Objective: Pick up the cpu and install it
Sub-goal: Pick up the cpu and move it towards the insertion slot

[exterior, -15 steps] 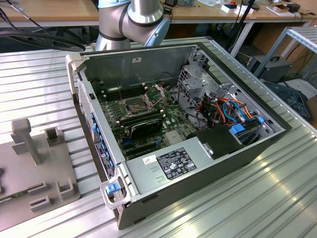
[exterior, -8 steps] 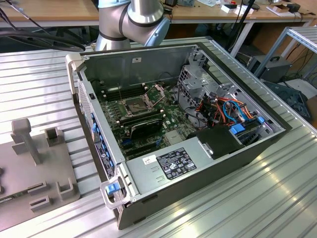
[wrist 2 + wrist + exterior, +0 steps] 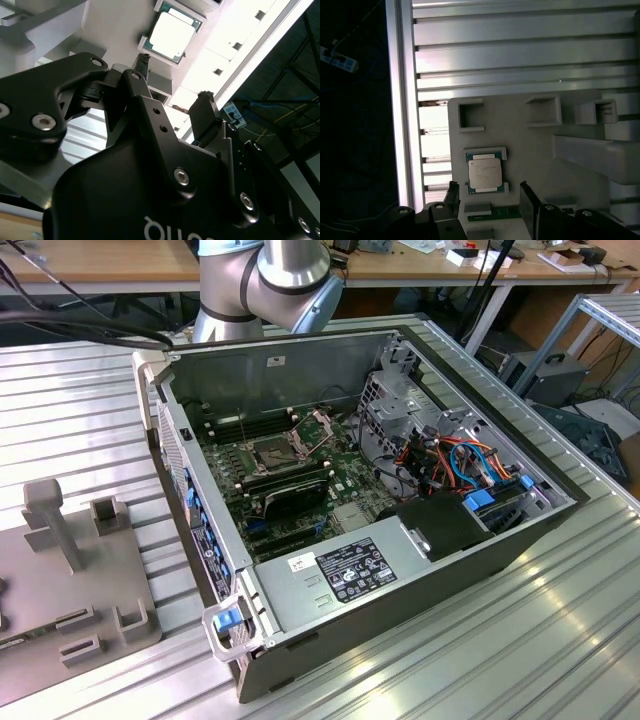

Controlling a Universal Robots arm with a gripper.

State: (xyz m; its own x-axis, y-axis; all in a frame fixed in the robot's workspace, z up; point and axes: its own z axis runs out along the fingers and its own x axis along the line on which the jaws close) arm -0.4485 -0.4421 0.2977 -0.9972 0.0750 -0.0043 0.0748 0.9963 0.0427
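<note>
Open computer case (image 3: 300, 365) lies on its side in the exterior view, the biggest thing on the bench, with my arm (image 3: 270, 280) standing just behind its far wall. Inside it: green motherboard (image 3: 340, 475) across the floor, and on it the CPU socket (image 3: 272, 452), a dark square in a metal frame. A grey power supply (image 3: 335, 580) fills the near end, a black boxy unit (image 3: 440, 525) sits just beside it, and orange and blue cables (image 3: 460, 460) are bundled toward the exterior view's right. Well apart from the case, at the exterior view's left, lies the grey fixture tray (image 3: 100, 570) with raised blocks and small square pockets. In the first wrist view the cpu (image 3: 484, 173) lies flat in its own shallow nest in that tray, silver lid up, green edge showing; the neighbouring holder has a green memory stick in it. My gripper (image 3: 489, 190) hangs over the tray, released and holding nothing, jaws part open. The cpu sits just beyond the fingertips (image 3: 526, 192), lined up with the gap between them, and I see no contact. The second wrist view agrees: gripper (image 3: 174, 76) part open, cpu (image 3: 172, 34) seated in its nest. Everything rests on a ribbed aluminium table (image 3: 480, 660). Behind it run wooden workbenches (image 3: 100, 260), with a metal rack (image 3: 600, 315) at the exterior view's right.
</note>
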